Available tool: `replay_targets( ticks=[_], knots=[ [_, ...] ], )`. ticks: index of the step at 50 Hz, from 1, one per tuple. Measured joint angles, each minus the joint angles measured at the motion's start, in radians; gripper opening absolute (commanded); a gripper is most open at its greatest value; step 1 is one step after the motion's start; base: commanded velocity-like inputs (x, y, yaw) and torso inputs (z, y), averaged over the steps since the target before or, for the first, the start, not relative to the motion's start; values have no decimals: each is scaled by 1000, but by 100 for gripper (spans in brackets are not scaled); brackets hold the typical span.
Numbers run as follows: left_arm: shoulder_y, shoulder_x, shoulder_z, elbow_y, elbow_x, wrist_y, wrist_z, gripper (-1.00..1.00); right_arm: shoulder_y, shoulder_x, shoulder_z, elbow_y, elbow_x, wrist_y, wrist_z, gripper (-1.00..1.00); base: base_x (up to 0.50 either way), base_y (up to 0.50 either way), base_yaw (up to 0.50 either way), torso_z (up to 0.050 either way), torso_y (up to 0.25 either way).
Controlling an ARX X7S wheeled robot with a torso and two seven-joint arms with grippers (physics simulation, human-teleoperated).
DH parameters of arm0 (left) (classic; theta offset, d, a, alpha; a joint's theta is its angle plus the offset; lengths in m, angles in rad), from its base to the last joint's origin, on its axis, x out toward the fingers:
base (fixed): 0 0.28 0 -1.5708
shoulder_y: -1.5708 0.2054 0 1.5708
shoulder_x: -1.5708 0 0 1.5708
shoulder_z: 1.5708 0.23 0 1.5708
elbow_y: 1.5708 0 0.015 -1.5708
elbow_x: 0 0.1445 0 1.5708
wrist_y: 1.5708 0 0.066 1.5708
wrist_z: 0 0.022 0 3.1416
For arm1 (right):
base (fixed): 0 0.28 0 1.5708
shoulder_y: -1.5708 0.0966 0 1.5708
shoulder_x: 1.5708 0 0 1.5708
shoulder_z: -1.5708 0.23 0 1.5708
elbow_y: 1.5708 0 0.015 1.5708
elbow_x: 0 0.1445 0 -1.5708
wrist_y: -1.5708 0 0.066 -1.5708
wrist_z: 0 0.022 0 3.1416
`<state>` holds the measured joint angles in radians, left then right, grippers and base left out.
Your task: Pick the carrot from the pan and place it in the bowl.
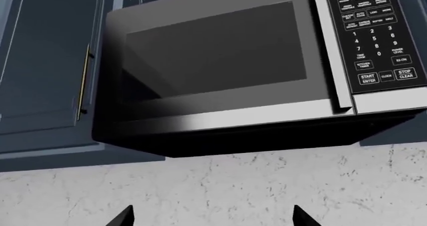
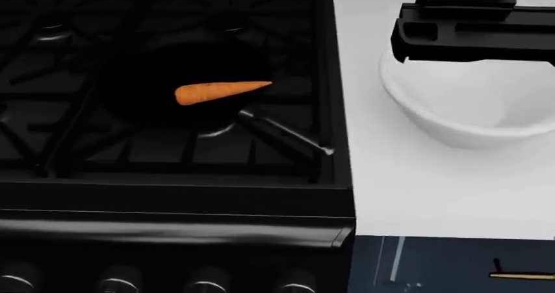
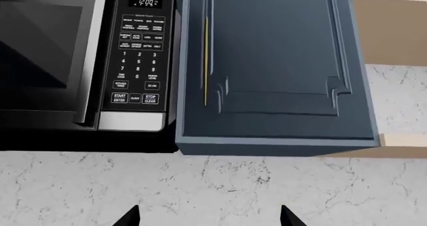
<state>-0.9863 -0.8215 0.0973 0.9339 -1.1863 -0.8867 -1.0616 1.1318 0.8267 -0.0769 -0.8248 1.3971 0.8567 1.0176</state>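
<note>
Nothing of the task is done yet, as far as I can judge. The carrot (image 2: 222, 91) lies in the pan (image 2: 186, 78) on the stove (image 2: 173, 156), its blunt end toward the left of the head view and its point toward the right, just above where the pan's handle (image 2: 284, 134) runs off toward the stove's edge. The bowl (image 2: 468, 108) stands on the white worktop (image 2: 407, 182) to the right of the stove, well apart from the carrot, and what I see of its inside holds nothing.

My left tool (image 1: 212, 217) shows only two dark fingertips at the edge of its wrist view, spread apart with nothing between them, facing the microwave (image 1: 220, 70) on the wall. My right tool (image 3: 208, 217) is likewise spread and empty, facing the microwave's keypad and a blue cabinet door (image 3: 273, 60). A dark part of my right arm (image 2: 472, 26) hangs over the bowl's far rim in the head view.

So everything is left: reach down to the pan, pinch the carrot, carry it across, release it into the bowl.
</note>
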Motion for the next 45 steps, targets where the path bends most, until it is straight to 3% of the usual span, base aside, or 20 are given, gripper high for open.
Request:
replay_targets(
  ticks=[13, 45],
  knots=[
    [-27, -14, -5, 17, -58, -12, -41, 100, -4, 12, 11, -11, 29, -8, 10, 100, 370, -63, 0, 0, 0],
    [58, -42, -32, 18, 0, 41, -4, 100, -14, -29, -36, 6, -22, -14, -16, 100, 411, -82, 0, 0, 1]
  ],
)
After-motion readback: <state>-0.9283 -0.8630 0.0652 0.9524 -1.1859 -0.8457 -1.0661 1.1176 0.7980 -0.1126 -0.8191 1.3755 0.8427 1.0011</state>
